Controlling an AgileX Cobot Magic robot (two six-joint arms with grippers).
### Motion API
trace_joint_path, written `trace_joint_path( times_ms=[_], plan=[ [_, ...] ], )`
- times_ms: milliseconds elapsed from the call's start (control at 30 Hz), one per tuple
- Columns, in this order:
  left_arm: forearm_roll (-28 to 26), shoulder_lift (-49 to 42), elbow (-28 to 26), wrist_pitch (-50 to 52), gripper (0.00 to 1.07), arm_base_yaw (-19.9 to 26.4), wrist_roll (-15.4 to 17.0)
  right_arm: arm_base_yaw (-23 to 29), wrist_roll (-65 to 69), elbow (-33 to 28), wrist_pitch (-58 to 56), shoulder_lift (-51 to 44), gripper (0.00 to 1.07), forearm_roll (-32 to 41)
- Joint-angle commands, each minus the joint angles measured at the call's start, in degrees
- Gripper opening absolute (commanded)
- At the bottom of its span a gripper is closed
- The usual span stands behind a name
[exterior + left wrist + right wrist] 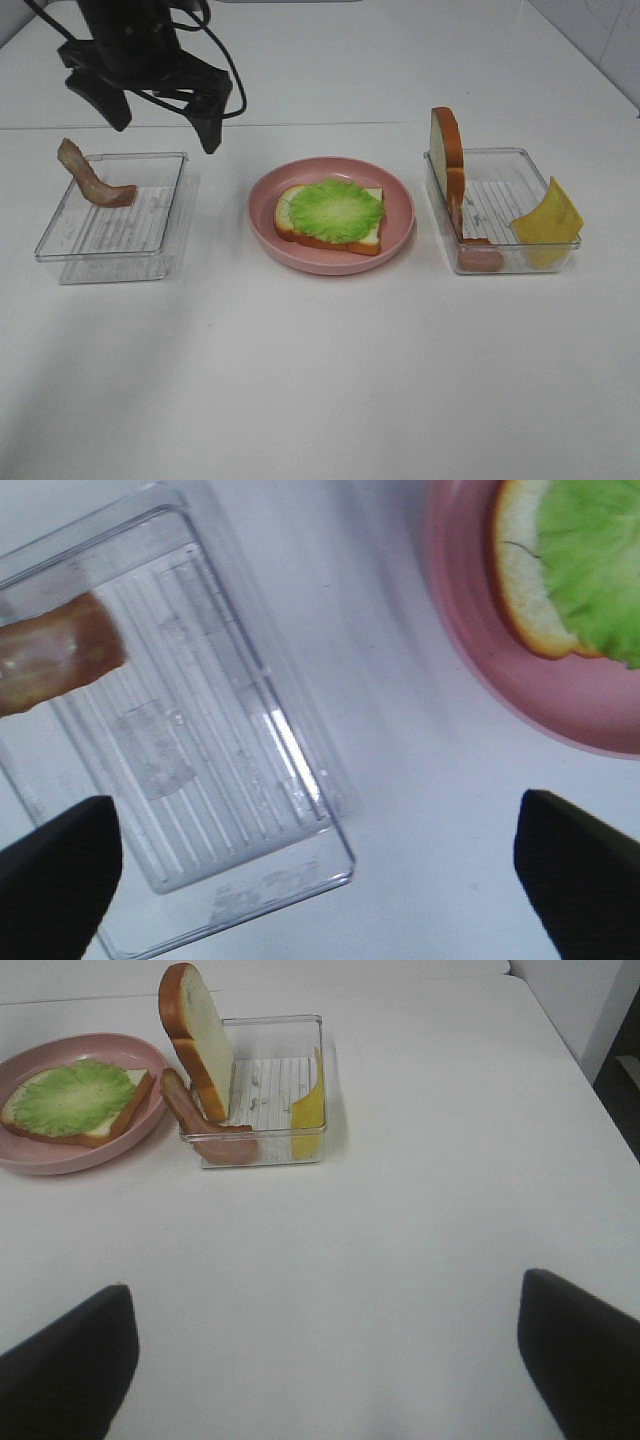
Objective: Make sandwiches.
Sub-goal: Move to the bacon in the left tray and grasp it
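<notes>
The left gripper is held with its fingers spread wide, gripping nothing. The bacon in its clear tray is seen beside one finger. Past the other, the sandwich, a bread slice under lettuce, is laid on the pink plate. The right gripper is likewise spread. Well ahead of its fingers, an upright bread slice, a red slice and cheese are kept in a second tray.

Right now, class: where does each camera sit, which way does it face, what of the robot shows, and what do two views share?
Exterior high: above the table, looking down at the pink plate; left gripper, open, upper left.
Left wrist: on the left arm, facing down at the left tray and bacon strip; open fingertips show.
Right wrist: on the right arm, facing forward and down at the right tray and upright bread slice; right gripper, open, shows.
Shared: all show the lettuce-topped bread.
</notes>
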State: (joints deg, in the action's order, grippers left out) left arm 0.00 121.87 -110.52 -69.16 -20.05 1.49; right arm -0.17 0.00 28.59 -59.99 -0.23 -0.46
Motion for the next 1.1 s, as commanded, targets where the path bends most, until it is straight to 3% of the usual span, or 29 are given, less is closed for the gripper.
trace_joint_path(
  times_ms=[33, 167, 467, 667, 767, 833, 1100],
  plan=[
    [0.52, -0.86, 0.00, -4.01, 1.01, 1.89, 0.00, -0.11, 0.29, 0.11, -0.17, -1.32, 0.98, 0.46],
    [0.40, -1.15, 0.00, -4.01, 1.01, 7.62, -3.04, -0.11, 0.29, 0.11, -0.17, -1.32, 0.98, 0.46],
    [-1.09, 0.63, -0.40, -3.27, 1.01, 18.62, -5.61, -0.11, 0.29, 0.11, -0.17, -1.32, 0.98, 0.46],
    [-2.01, 5.27, -3.50, -1.78, 1.01, 19.60, -5.84, -0.11, 0.29, 0.11, -0.17, -1.32, 0.98, 0.46],
    [-2.69, 8.88, -7.51, -2.06, 1.01, 19.60, -5.84, -0.11, 0.29, 0.11, -0.17, -1.32, 0.98, 0.46],
    [-4.98, 13.52, -13.46, -3.84, 1.01, 19.60, -5.84, -0.11, 0.29, 0.11, -0.17, -1.32, 0.98, 0.46],
    [-8.42, 17.02, -15.36, -3.32, 1.00, 19.60, -6.02, -0.11, 0.29, 0.11, -0.17, -1.32, 0.98, 0.46]
  ],
)
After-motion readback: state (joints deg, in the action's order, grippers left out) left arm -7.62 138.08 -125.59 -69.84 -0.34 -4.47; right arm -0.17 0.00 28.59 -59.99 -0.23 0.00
